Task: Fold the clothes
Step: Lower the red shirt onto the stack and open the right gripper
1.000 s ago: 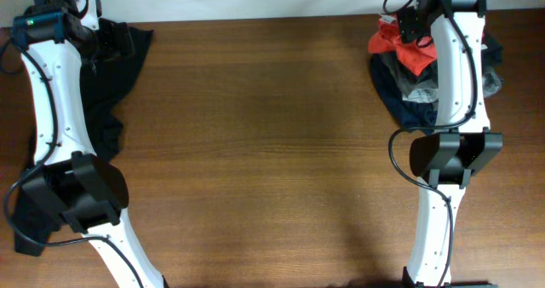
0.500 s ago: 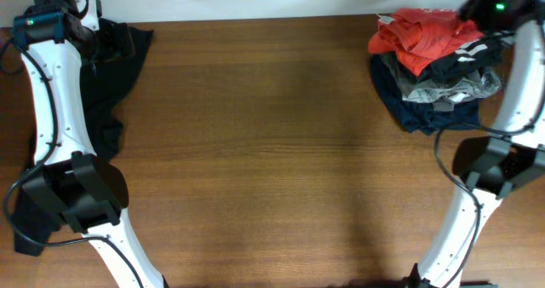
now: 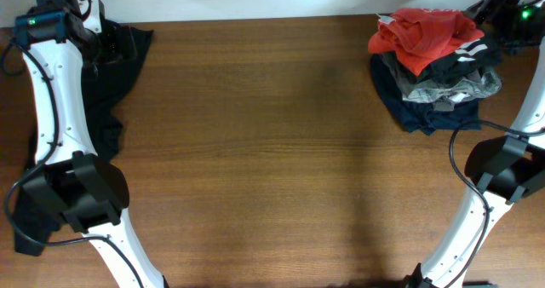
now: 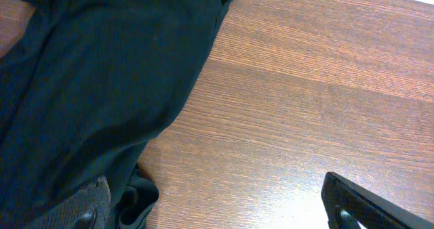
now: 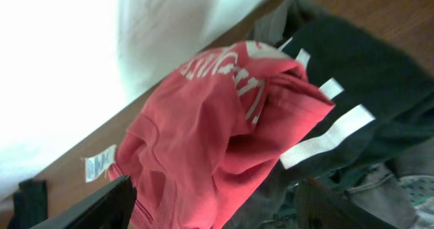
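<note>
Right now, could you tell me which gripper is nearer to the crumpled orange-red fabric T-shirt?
Right. The right gripper hovers close beside the orange-red T-shirt; the left gripper is far across the table, over a black garment.

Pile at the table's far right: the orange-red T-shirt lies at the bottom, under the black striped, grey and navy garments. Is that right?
Not quite. The orange-red T-shirt lies on top, over the black striped garment, the grey garment and the navy garment. The overhead view shows it.
</note>
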Motion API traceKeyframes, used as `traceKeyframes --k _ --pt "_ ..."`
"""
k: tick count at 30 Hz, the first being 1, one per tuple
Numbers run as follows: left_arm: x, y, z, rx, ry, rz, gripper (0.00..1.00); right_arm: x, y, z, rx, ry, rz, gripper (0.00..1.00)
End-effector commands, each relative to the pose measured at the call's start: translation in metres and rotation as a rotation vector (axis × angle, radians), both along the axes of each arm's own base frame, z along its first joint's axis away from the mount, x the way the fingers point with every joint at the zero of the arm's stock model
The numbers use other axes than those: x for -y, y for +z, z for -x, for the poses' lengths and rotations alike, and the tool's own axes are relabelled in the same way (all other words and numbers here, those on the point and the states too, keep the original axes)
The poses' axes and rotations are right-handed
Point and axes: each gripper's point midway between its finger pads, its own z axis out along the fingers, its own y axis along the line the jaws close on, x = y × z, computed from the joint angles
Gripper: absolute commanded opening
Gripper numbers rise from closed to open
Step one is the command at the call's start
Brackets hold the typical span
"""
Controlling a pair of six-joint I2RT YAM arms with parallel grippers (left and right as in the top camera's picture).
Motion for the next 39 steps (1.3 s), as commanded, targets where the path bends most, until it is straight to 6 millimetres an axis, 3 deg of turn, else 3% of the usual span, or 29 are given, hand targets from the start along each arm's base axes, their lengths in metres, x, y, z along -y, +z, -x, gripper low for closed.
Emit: traceKeyframes --k 1,4,7,18,21,24,29,34,39 --pt "0.003 -0.003 -0.002 -0.002 0.000 0.015 0.99 -0.009 -0.040 -0.002 -0.068 0.042 -0.063 0.83" --pt "0.003 -0.003 -0.002 -0.002 0.001 0.014 0.99 -0.009 -0.054 -0.004 -0.088 0.041 -0.068 0.95" --pt "0.002 -0.003 -0.002 -0.003 -0.003 0.004 0.99 -0.011 -0.065 -0.008 -0.085 0.065 -0.056 0.98" --pt "0.001 -0.011 -0.003 -0.018 -0.003 0.008 0.99 -0.030 -0.060 -0.041 0.025 0.115 -0.002 0.94" --pt "0.001 -0.017 -0.004 -0.031 -0.003 0.011 0.99 -0.031 -0.058 -0.044 0.041 0.120 0.008 0.79" --pt "0.001 -0.027 -0.005 -0.053 -0.003 0.016 0.99 -0.032 -0.059 -0.044 0.037 0.119 0.011 0.45" --pt "0.001 -0.036 -0.005 -0.073 -0.003 0.021 0.99 -0.031 -0.061 -0.042 0.026 0.118 0.008 0.04" --pt "0.001 -0.035 -0.005 -0.069 -0.003 0.020 0.99 -0.025 -0.061 -0.034 0.006 0.111 0.002 0.04" --pt "0.001 -0.035 -0.007 -0.064 -0.003 0.019 0.99 -0.013 -0.049 -0.023 0.012 0.117 0.029 0.04"
